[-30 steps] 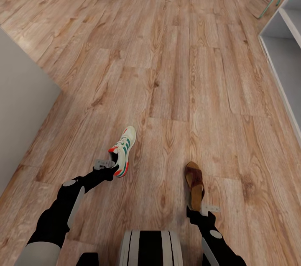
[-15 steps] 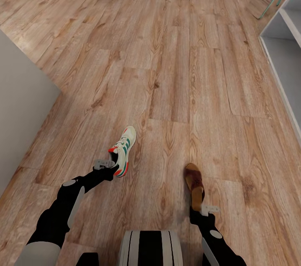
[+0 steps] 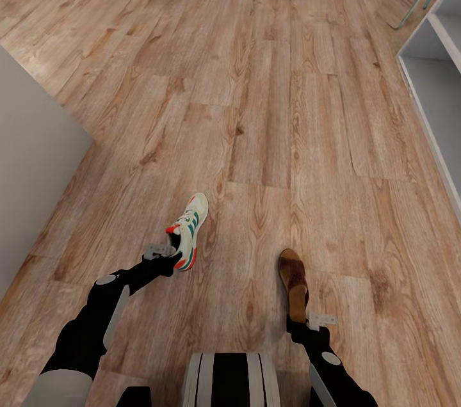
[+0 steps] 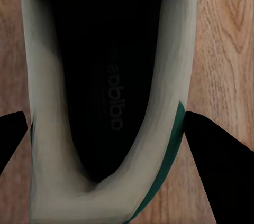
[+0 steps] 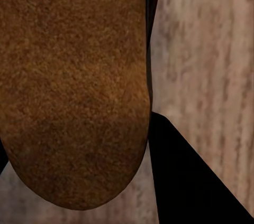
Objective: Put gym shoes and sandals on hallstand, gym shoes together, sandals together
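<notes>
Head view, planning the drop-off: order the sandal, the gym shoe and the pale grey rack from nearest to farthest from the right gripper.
1. Sandal: at the right gripper, heel between its fingers.
2. Gym shoe: across the floor on the left side, at the left gripper.
3. Rack: farthest, up along the right edge of the view.

Wood-plank corridor floor (image 3: 288,106); pale grey hallstand (image 3: 435,68) at right edge, its shelves bare.
</notes>
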Available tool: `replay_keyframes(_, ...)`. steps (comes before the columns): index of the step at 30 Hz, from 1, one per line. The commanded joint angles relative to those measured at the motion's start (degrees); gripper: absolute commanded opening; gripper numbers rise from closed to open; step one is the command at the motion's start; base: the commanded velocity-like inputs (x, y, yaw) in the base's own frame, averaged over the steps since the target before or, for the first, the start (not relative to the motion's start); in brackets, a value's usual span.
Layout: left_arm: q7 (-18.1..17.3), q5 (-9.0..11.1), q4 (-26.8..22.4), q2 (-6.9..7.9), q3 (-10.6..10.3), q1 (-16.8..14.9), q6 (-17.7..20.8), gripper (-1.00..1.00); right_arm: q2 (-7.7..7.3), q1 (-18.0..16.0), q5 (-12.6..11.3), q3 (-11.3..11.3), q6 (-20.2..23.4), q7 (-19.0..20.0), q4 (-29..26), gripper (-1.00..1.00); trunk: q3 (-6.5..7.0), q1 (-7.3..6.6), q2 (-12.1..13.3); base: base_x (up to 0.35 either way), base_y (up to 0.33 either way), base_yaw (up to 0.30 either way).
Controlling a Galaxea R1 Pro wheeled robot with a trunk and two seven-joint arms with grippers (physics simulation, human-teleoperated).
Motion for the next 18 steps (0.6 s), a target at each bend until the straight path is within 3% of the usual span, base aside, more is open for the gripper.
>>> replay_keyframes(1,-0.33,0.06,-0.08,0.01,0.1,0.01,0.45,-1.0,0.01,0.0,-0.99,0.17,-0.24,0.04,0.06,-1.0,-0.03,0.0,-0.01,0.0,0.0,0.0)
replay_keyframes(14,-0.24,-0.03,-1.28,0.6,0.52,0.27,0.44,-1.0,0.01,0.0,-0.92,0.34,-0.32,0.07,0.25,-1.0,2.41,-0.29,0.14,0.0,0.0,0.0)
replay_keyframes(18,-0.17,-0.32,-1.15,1.05,0.88,2.25,0.33,-1.0,0.15,0.0,-0.83,0.58,-0.33,0.14,0.61,-1.0,3.29,-0.39,0.19,0.0,0.0,0.0)
